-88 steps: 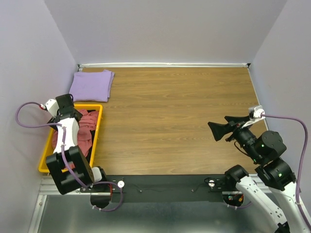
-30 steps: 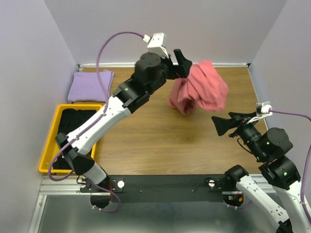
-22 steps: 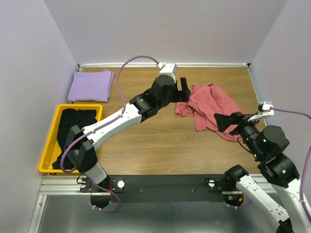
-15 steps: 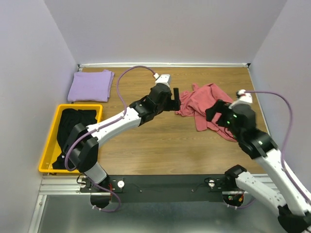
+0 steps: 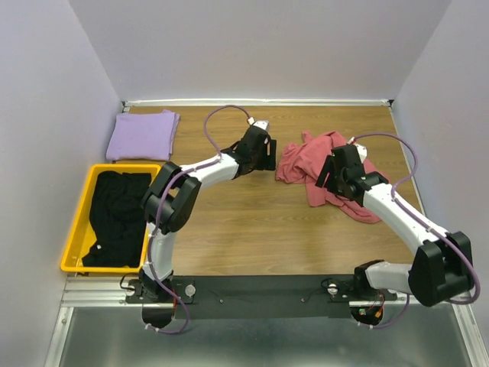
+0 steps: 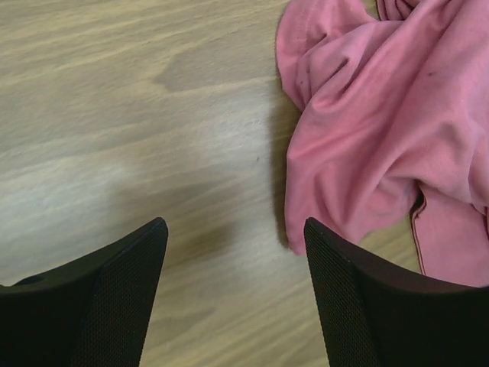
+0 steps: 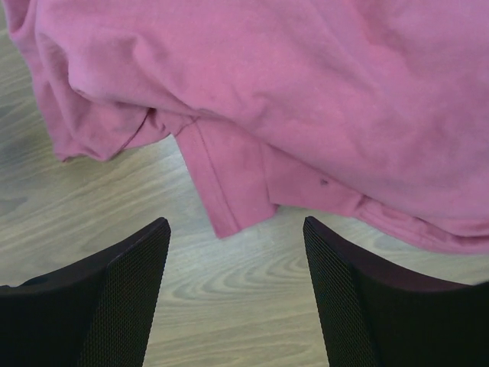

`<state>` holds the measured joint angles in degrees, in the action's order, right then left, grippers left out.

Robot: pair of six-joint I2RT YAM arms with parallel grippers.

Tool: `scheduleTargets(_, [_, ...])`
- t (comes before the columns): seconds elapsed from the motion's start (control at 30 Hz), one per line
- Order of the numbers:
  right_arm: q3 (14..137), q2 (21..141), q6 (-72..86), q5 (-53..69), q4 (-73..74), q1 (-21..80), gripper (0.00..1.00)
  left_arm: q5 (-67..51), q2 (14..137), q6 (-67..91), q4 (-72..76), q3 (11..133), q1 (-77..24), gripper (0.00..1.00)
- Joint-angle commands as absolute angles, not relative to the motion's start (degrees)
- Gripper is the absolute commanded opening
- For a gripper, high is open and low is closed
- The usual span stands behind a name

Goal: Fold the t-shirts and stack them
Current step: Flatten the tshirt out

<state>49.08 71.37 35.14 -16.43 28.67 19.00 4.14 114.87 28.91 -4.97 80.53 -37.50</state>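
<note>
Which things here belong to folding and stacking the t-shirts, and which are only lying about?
Belong to the job:
- salmon-pink t-shirt, crumpled on the table
- lavender t-shirt, folded, far left corner
- black t-shirts, inside the yellow bin

Only lying about:
- yellow bin, merely holding the black ones

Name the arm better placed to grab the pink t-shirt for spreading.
Right, probably. The right gripper's open jaws hang straight over an edge flap of the salmon-pink t-shirt. The left gripper, also open, straddles bare wooden table, with the cloth off beside one finger.
</note>
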Motion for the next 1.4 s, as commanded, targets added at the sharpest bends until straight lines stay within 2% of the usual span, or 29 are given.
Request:
scheduleTargets(0.0, [48.1,76.6,36.7,-10.6,25.6,18.0,0.77,-2.3,119.1,26.7,-3.3,85.0,-37.6,0.79])
scheduleTargets(0.43, [43.3,84.0,38.2,-7.3,19.4,17.8,0.74,-6.0,126.4,26.7,-1.2,88.6,-39.3,0.73])
scheduleTargets(0.5, [43.2,86.0,38.2,-7.6,19.4,17.8,0.74,-5.7,127.3,26.8,-1.1,88.9,-39.7,0.70])
scheduleTargets(0.6, [42.9,88.1,38.4,-8.1,19.4,17.8,0.73,-5.4,128.2,26.6,-1.2,89.4,-40.1,0.61])
scheduleTargets(0.63, [42.9,89.5,38.3,-8.1,19.4,17.8,0.70,-5.7,128.5,26.6,-1.2,89.6,-40.2,0.56])
scheduleTargets(0.67, [43.2,90.3,37.8,-8.3,19.3,17.8,0.68,-5.7,128.7,27.0,-1.6,89.5,-40.1,0.39])
scheduleTargets(0.73, [43.3,92.0,37.4,-9.4,19.3,17.8,0.61,-4.9,128.5,27.2,-1.8,89.2,-39.8,0.21])
scheduleTargets(0.8, [43.6,92.7,37.2,-10.4,19.3,17.8,0.53,-4.0,126.9,27.3,-2.3,88.1,-38.6,0.10])
scheduleTargets(0.83, [44.0,93.0,37.1,-11.4,19.3,17.8,0.42,-2.7,126.0,27.6,-2.3,87.3,-37.9,0.06])
scheduleTargets(0.87, [44.3,93.2,36.8,-11.9,19.4,17.8,0.35,-2.2,124.9,28.2,-2.3,85.7,-36.7,0.00])
scheduleTargets(0.9, [44.7,93.1,36.7,-12.5,19.3,17.8,0.28,-1.8,122.7,28.6,-2.4,84.7,-35.4,0.00])
scheduleTargets(0.93, [45.2,92.7,36.6,-13.3,19.5,17.9,0.14,-1.2,121.3,29.0,-2.3,83.8,-32.1,0.00])
scheduleTargets(1.0, [46.6,90.0,36.2,-15.2,20.2,17.8,0.01,-0.6,117.0,29.9,-2.7,81.0,-28.5,0.00])
scheduleTargets(1.17, [51.8,81.1,33.8,-25.3,23.4,15.2,0.00,3.5,107.8,27.4,-5.0,80.1,-16.6,0.00])
scheduleTargets(1.37, [69.1,73.2,26.6,-35.7,23.6,12.8,0.01,10.3,95.7,22.4,-9.0,86.5,-12.9,0.00])
